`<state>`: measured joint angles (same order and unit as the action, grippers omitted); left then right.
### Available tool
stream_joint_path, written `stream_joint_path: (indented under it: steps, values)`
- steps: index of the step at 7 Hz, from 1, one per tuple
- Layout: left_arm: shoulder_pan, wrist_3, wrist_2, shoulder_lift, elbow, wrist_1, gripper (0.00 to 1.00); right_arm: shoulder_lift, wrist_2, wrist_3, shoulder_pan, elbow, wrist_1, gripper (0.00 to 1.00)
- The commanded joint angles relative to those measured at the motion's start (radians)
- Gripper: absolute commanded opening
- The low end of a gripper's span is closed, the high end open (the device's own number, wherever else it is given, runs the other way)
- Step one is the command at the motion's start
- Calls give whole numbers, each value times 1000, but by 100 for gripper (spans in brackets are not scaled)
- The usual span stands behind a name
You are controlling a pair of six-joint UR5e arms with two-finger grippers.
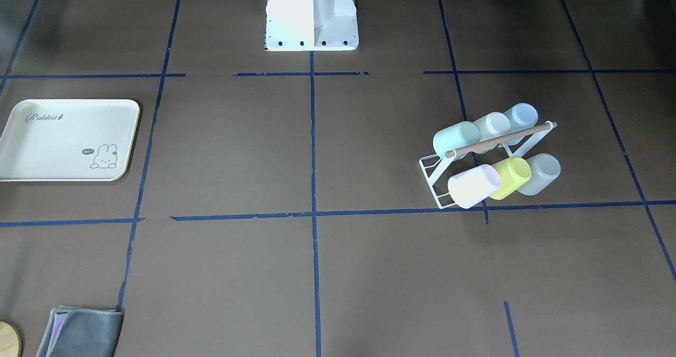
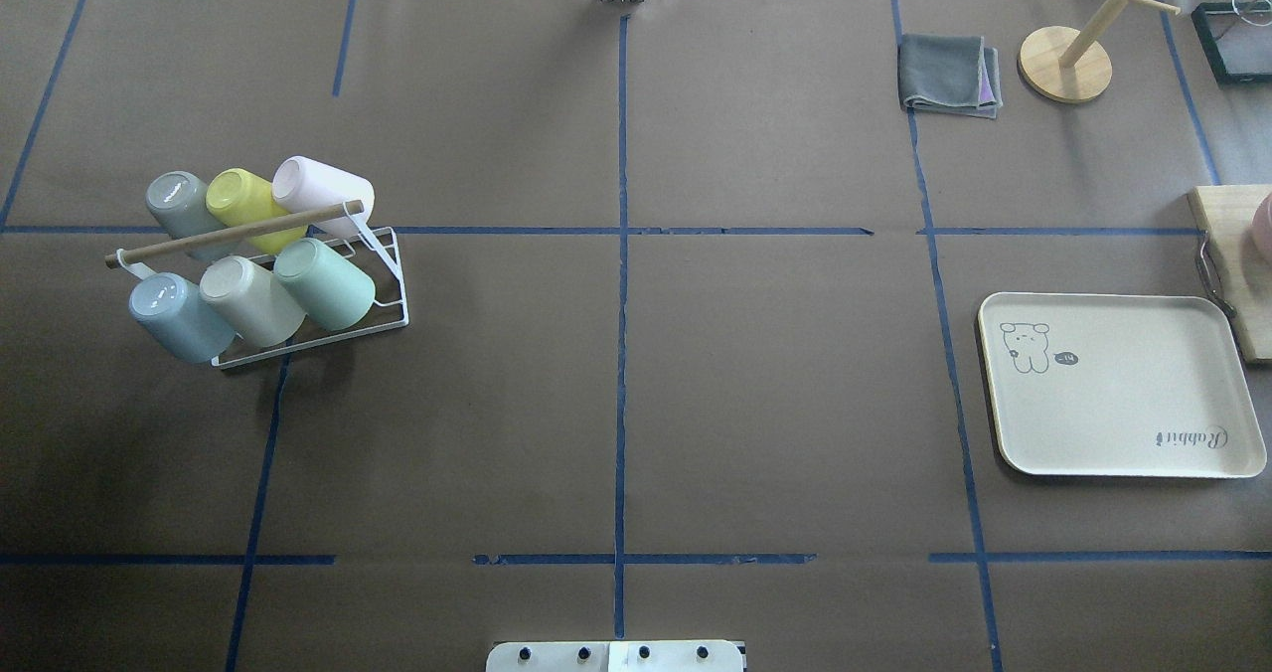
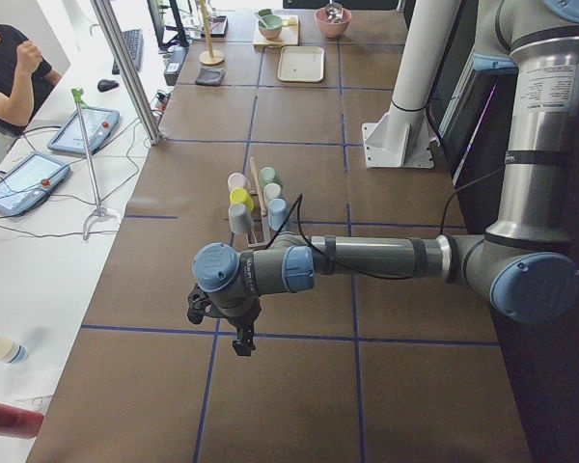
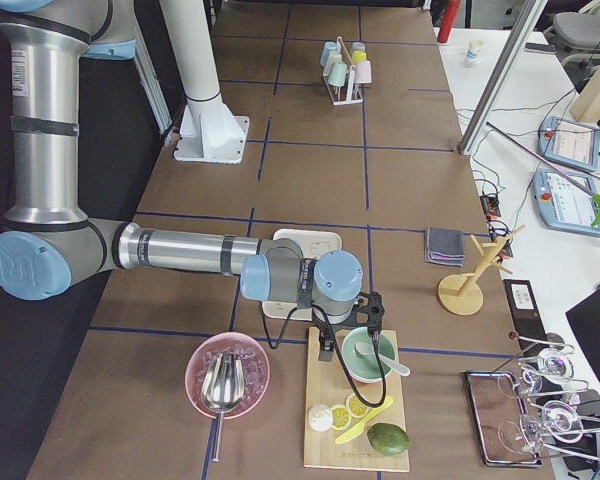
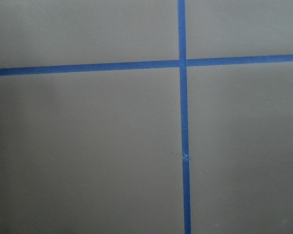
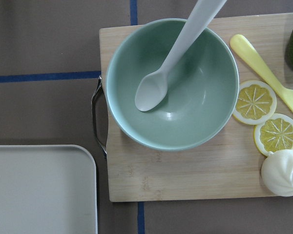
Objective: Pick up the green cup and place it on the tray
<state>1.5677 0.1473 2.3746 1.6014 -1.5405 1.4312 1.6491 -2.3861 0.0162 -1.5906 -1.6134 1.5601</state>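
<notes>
Overhead view: a table (image 2: 696, 404) papered brown, with a blue tape grid.

The pale mint-green plastic cup (image 2: 326, 284) is in a white wire rack with a wooden rod (image 2: 234, 233), at 9 o'clock from the table's middle. We find it in the rack's robot-side row, at that row's 3 o'clock end, just beside a beige cup (image 2: 250, 301). It is not upright. It leans, and its long axis runs from about 10 o'clock to 4 o'clock, with the flat round end at 10 o'clock. We can read no marking on it.

The cream rectangular tray (image 2: 1123, 423) lies flat at 3 o'clock, well apart from the rack, with its long side running 9 to 3. It bears the script "Rabbit", which is upside down from overhead and upright from the front camera. Beside it is a small bunny drawing with a "hi~" bubble.

The left hand (image 3: 239, 340) hangs over bare table near a tape crossing. Its fingers are apart.

The right hand (image 4: 365, 318) hangs above a sage-green bowl (image 6: 171, 83) holding a white spoon (image 6: 176, 53) on a wooden board (image 6: 185, 175). The tray's corner sits at 7 o'clock in the wrist view. Here too the fingers are apart.
</notes>
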Motion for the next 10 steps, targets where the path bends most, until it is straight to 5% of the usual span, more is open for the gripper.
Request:
stream_joint_path:
  steps: [1, 10]
  values:
    - [0, 0, 0, 0, -1, 0, 100, 0, 1, 2, 0, -8, -2, 100]
    - [0, -8, -2, 6, -1, 27, 100, -18, 1, 5, 1, -3, -3, 100]
